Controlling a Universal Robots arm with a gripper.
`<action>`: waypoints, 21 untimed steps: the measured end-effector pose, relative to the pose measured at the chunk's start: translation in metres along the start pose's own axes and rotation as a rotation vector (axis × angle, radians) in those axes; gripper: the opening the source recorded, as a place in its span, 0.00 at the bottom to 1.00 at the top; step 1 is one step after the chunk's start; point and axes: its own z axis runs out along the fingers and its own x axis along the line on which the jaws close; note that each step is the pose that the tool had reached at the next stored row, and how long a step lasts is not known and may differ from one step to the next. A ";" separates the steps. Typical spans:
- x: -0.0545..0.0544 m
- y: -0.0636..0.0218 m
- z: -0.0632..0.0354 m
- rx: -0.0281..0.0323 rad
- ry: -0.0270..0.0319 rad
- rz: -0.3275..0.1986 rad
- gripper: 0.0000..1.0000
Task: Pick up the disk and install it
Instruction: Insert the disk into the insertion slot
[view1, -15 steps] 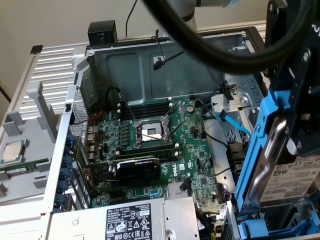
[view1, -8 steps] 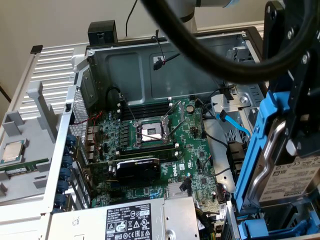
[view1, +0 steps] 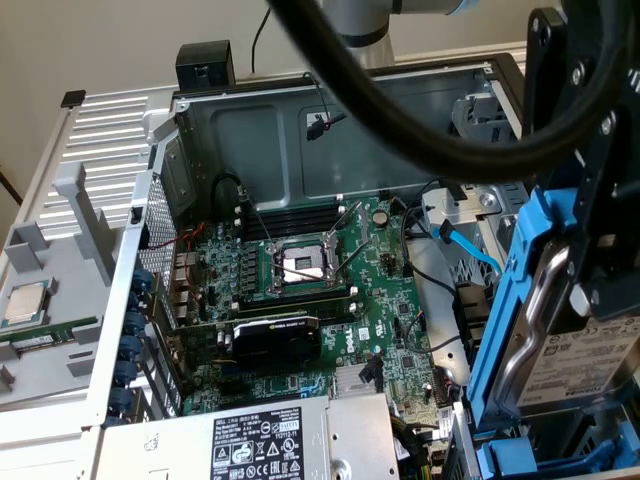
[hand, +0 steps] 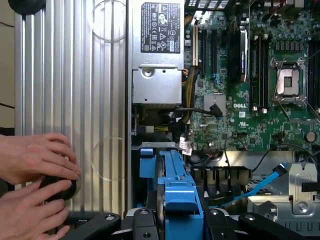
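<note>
Robot arm's gripper (view1: 590, 270) has its jaws partway closed on the disk (view1: 592, 362), clamping it by the sides of its blue carrier frame (view1: 505, 320). The drive hangs on edge and tilted, white label outward, at four o'clock in the exterior view. It is just off the three o'clock side of the green motherboard (view1: 320, 290) in the open computer case (view1: 200, 130). In the wrist view, a person's hands (hand: 35, 160) rest on a black knob (hand: 60, 187) against a ribbed silver panel (hand: 65, 75).
</note>
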 end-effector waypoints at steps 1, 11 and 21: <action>0.000 0.0000 0.0006 0.0000 0.0001 0.000 0.37; 0.000 0.0006 0.0049 -0.0003 -0.0001 0.000 0.37; -0.001 0.0007 0.0072 -0.0003 0.0000 -0.001 0.37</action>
